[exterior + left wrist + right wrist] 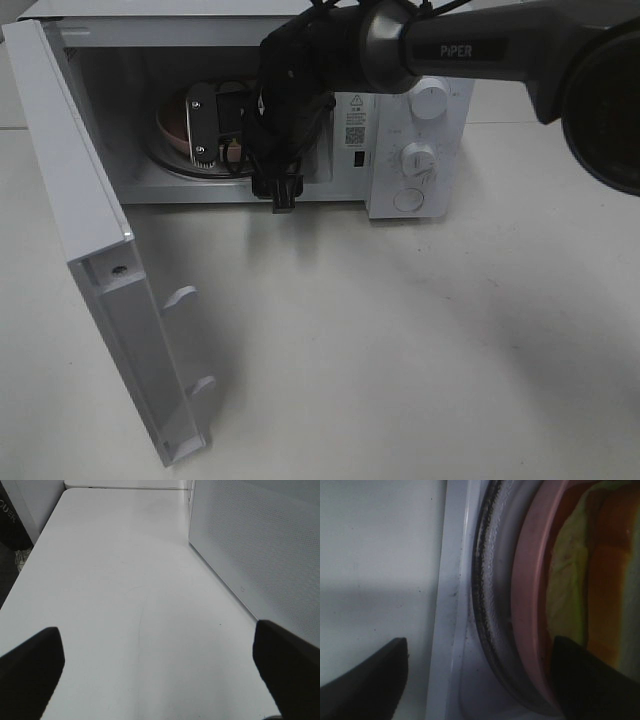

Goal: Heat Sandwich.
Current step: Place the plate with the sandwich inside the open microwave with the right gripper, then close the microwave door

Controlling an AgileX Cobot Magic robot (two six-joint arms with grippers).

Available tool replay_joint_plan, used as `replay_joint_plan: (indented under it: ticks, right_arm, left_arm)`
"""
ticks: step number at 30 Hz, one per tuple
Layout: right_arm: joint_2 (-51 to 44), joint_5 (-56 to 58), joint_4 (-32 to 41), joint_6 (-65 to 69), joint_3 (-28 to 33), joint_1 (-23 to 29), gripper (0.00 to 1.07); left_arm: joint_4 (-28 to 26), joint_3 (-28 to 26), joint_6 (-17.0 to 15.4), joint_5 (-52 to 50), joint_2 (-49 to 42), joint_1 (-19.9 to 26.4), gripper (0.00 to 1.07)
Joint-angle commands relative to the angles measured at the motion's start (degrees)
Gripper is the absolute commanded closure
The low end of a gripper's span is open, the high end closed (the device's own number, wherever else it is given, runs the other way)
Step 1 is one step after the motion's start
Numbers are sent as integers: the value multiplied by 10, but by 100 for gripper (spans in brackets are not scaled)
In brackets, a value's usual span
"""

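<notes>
Showing clearest in right wrist view: sandwich [590,580]

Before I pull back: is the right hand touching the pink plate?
Cannot tell. The right wrist view shows the open right hand straddling the rim of the pink plate, one finger overlapping it, so contact or gap is hidden.

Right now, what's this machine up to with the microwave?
One arm reaches into the open microwave. Its right gripper is open, with the rim of the pink plate between its jaws. The plate carries the sandwich and sits on the glass turntable. The door stands wide. The left gripper hangs open over the table, holding nothing.
</notes>
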Motion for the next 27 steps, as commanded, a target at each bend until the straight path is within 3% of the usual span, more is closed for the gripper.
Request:
replay_joint_plan:
  ticks: [1, 27]
  right_arm:
    - [-29, -14, -23, 10, 23, -1, 31]
    - [-184, -65, -40, 30, 253, 6, 31]
  left_arm:
    - [-1, 0, -1, -6, -11, -3, 9]
    - [-1, 0, -1, -6, -11, -3, 9]
